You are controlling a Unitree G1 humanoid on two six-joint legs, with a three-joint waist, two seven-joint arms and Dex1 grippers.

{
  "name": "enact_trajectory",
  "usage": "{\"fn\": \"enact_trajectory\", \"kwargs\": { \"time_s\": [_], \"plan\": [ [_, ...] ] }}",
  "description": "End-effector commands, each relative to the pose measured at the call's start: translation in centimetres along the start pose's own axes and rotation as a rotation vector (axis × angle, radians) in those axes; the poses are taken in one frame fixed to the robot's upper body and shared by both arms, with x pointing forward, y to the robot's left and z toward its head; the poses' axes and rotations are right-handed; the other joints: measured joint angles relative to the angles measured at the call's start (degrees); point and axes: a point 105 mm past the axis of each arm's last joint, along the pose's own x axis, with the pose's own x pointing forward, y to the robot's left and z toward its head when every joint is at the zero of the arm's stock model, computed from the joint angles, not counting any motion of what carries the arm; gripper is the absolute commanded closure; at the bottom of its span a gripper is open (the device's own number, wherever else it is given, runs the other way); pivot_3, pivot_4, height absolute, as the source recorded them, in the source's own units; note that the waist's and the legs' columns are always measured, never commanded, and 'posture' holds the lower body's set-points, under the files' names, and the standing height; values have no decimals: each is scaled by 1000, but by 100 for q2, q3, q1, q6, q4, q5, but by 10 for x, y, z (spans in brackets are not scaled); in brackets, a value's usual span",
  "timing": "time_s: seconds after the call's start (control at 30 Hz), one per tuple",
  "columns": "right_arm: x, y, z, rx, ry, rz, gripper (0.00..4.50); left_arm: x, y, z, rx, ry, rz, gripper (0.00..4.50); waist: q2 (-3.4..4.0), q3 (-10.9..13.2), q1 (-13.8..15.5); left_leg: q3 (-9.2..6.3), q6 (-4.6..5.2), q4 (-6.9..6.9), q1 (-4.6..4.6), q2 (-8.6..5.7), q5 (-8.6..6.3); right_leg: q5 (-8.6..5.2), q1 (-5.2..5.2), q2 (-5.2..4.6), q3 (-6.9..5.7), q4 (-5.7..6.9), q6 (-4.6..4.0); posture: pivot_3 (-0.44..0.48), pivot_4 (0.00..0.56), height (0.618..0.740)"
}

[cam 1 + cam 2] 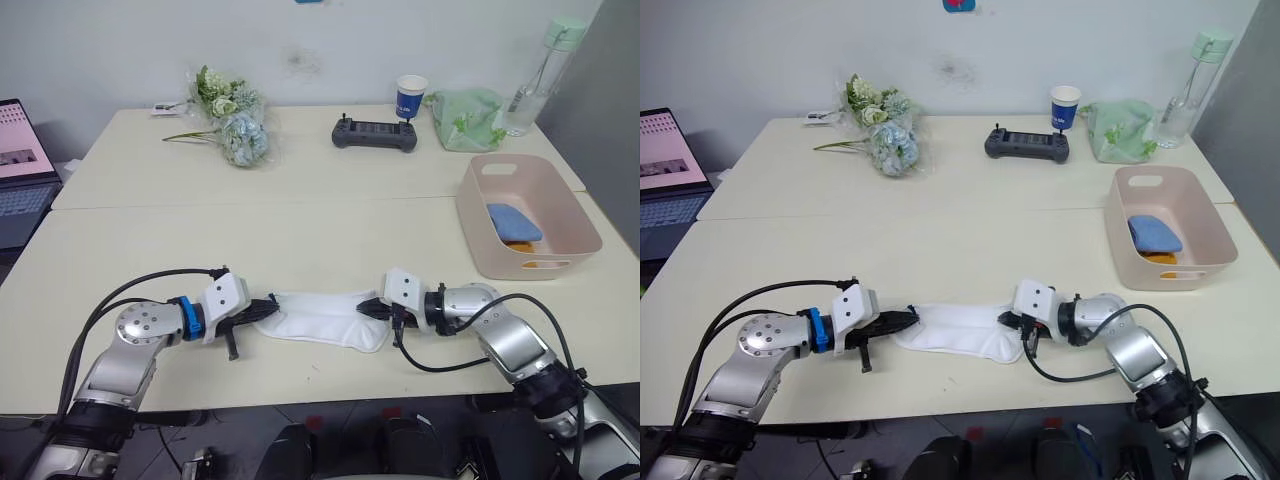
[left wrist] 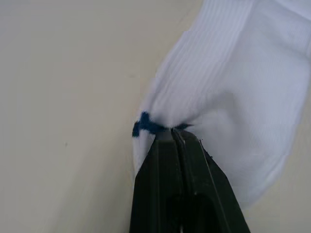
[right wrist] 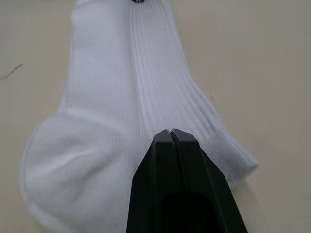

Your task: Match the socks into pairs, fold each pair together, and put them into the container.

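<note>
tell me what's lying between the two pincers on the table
The white socks lie stretched between the left pincer and right pincer, each shut on one end, as the left eye view shows.

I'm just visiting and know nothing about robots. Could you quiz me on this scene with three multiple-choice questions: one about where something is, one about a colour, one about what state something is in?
1. Where is the blue sock?
A. In the pink basket
B. Beside the flowers
C. Under the laptop

2. What colour are the socks stretched between the two tools?
A. Orange
B. White
C. Green

3. How are the tools' fingers?
A. Both wide open
B. One open, one shut
C. Both shut on the socks

Answers:
1. A: the blue sock lies inside the pink basket.
2. B: the white socks span from the left tool to the right tool.
3. C: each wrist view shows the fingers pressed together on fabric.
</note>
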Motion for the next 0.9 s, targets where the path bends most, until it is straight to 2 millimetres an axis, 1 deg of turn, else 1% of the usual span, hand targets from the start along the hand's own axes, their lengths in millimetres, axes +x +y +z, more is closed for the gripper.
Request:
{"fn": "enact_trajectory", "kwargs": {
  "time_s": [0.03, 0.07, 0.13, 0.2, 0.3, 0.43, 0.47, 0.53, 0.6, 0.67, 0.73, 0.8, 0.83, 0.9],
  "plan": [
    [-12, 1, 11, 20, -58, 6, 4500, -8, 3, 8, -18, -31, -7, 4477, 0, 0, 8, 1, 0, 0, 0, 0, 0, 0, 0, 0, 0, 0, 0, 0, 150, 740],
    [-14, 2, 21, 31, -103, 16, 4500, -8, 2, 13, -21, -48, -17, 4477, 0, 0, 8, 0, 0, 1, -1, 0, 0, 0, -1, 0, 0, 0, 0, 0, 150, 740],
    [-17, 5, 33, 45, -161, 38, 4500, -9, 0, 20, -21, -69, -32, 4477, -1, 1, 9, 0, 0, 1, -3, 2, 0, 0, -3, 0, 0, 0, 0, 0, 150, 740],
    [-15, 10, 35, 42, -166, 64, 4500, -11, -4, 26, -14, -80, -58, 4477, 0, 1, 5, -1, 0, -1, -5, 2, 0, 0, -6, 0, 0, 1, 0, 0, 150, 740],
    [-7, 18, 24, 21, -111, 86, 4500, -11, -11, 25, 8, -56, -93, 4477, 0, 1, 4, -2, 0, -2, -3, 5, 0, 0, -5, 1, 0, 0, 0, 0, 150, 740],
    [-1, 23, 4, 20, -25, 96, 4500, -10, -14, 6, 12, 35, -82, 4477, 0, 1, 9, 0, 0, -3, -3, 4, 0, 0, -6, 4, 1, 0, 0, 0, 150, 740],
    [-4, 24, -3, 14, 1, 101, 4500, -12, -12, 0, 13, 62, -69, 4477, 0, 1, 11, 0, 0, -3, -3, 3, 0, 0, -6, 4, 1, 0, 0, 0, 150, 740],
    [-9, 24, -10, 11, 27, 104, 4500, -15, -11, -6, 12, 88, -56, 4477, -1, 1, 18, 0, 0, -2, -2, 3, 0, 0, -4, 3, 0, 0, 0, 0, 150, 740],
    [-17, 21, -9, 50, 13, 90, 4500, -18, -8, -6, 5, 85, -32, 4477, 0, 0, 45, -1, 0, -2, -1, 3, 0, 0, 0, 3, 0, -2, 0, 0, 150, 740],
    [-25, 21, -2, 85, -21, 92, 4500, -18, -11, 6, -44, 23, -33, 4477, 0, 1, 58, -1, 0, -2, 0, 2, 0, 0, 2, 2, 1, -3, 0, 0, 150, 740],
    [-33, 19, 15, 152, -102, 72, 4500, -18, -12, 25, -110, -66, -25, 4477, -1, 2, 58, -1, 1, -1, -2, 3, -1, 0, 0, 1, 1, -3, 0, 0, 150, 740],
    [-40, 16, 25, 197, -153, 43, 4500, -21, -8, 36, -153, -117, 10, 4477, -1, 2, 60, -3, 2, -2, -5, 3, -1, 0, -2, 1, 1, -3, 0, 0, 150, 740],
    [-44, 11, 29, 221, -181, -6, 4500, -26, -3, 39, -185, -131, 49, 4477, -1, 2, 60, -4, 1, -2, -5, 4, -1, 0, -2, 1, 1, -1, 0, 0, 150, 740],
    [-53, 3, 28, 259, -197, -89, 4112, -35, 8, 43, -286, -175, 128, 4092, -1, 2, 58, -6, 2, -2, -3, 8, -1, 0, 0, -10, 0, -1, 0, 0, 150, 740]
  ]
}}
